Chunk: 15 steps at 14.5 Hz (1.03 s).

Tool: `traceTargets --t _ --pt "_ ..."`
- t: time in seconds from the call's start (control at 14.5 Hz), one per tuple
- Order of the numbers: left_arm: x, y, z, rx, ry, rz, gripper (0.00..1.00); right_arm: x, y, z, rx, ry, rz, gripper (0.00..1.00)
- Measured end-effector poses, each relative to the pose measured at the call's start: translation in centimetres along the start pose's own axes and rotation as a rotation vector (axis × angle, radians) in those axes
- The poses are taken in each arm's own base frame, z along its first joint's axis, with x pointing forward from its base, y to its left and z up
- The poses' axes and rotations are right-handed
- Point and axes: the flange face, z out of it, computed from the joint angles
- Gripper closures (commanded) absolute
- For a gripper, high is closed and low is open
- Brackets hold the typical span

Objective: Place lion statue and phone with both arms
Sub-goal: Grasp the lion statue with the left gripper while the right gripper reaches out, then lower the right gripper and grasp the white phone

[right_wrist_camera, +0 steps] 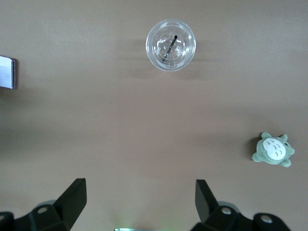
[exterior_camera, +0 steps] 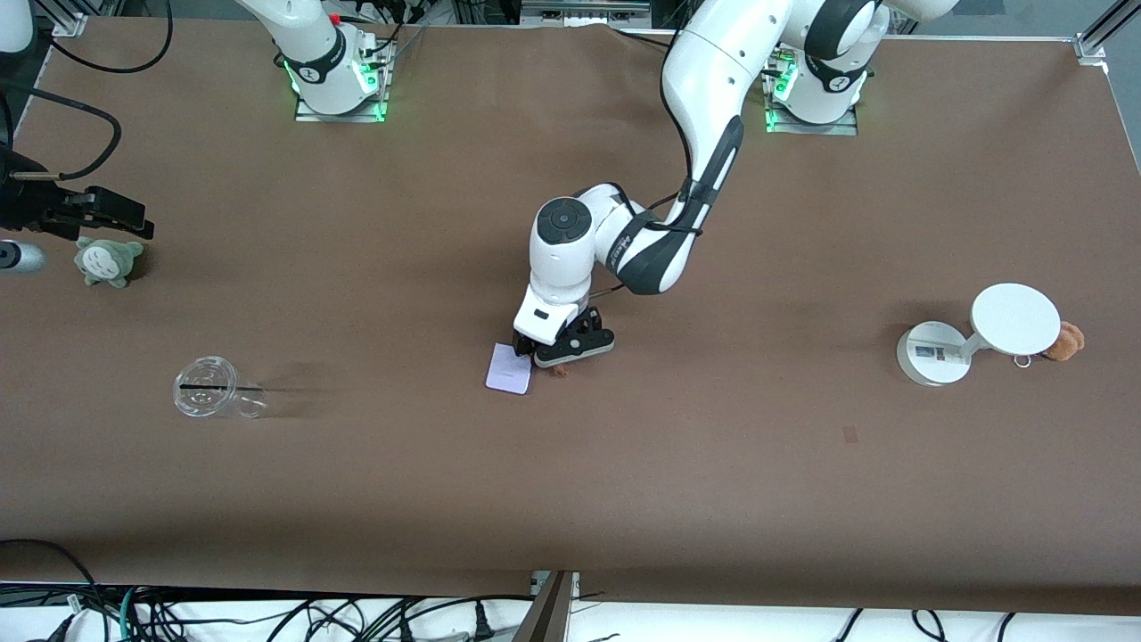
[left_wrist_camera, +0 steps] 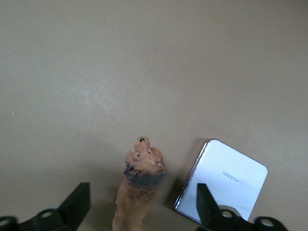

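The lion statue (left_wrist_camera: pixel 139 185), a slender orange-brown figurine with a dark mane band, stands on the brown table between the fingers of my left gripper (left_wrist_camera: pixel 142 211). The jaws are open, one finger (left_wrist_camera: pixel 77 207) on each side of it, with gaps showing. In the front view only a bit of the lion statue (exterior_camera: pixel 561 371) shows under my left gripper (exterior_camera: pixel 551 361) at mid-table. The phone (exterior_camera: pixel 508 368), pale lavender, lies flat right beside it toward the right arm's end; it also shows in the left wrist view (left_wrist_camera: pixel 226 180). My right gripper (exterior_camera: pixel 134 221) waits open and empty, high over the right arm's end (right_wrist_camera: pixel 139 207).
A clear plastic cup with a straw (exterior_camera: pixel 209 388) and a grey-green plush toy (exterior_camera: pixel 107 260) are at the right arm's end. A white round stand (exterior_camera: pixel 980 334) with a fuzzy orange-brown plush (exterior_camera: pixel 1063 341) beside it is at the left arm's end.
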Motion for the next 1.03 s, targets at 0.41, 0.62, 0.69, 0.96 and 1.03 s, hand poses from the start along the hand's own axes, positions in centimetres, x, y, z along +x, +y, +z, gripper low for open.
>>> traceTargets --t 0.41,0.62,0.69,0.96,1.03 --pt "0.2 0.0 -0.1 0.0 0.005 0.014 1.0 2.1 -0.6 4.0 0.02 -0.071 -0.003 0.0" --pt "0.3 0.0 -0.2 0.0 0.008 0.016 1.0 2.8 -1.3 5.4 0.019 -0.097 -0.013 0.0" --pt "0.7 -0.2 -0.3 0.003 0.011 0.017 1.0 3.1 -2.0 6.0 0.02 -0.107 -0.018 0.0" --pt "4.5 -1.8 -3.1 0.051 0.002 0.111 1.0 6.0 -9.3 9.9 0.011 -0.079 0.046 0.0" --pt "6.1 -2.6 -4.3 0.056 0.001 0.141 1.0 6.5 -11.4 10.9 0.015 -0.071 0.071 0.0"
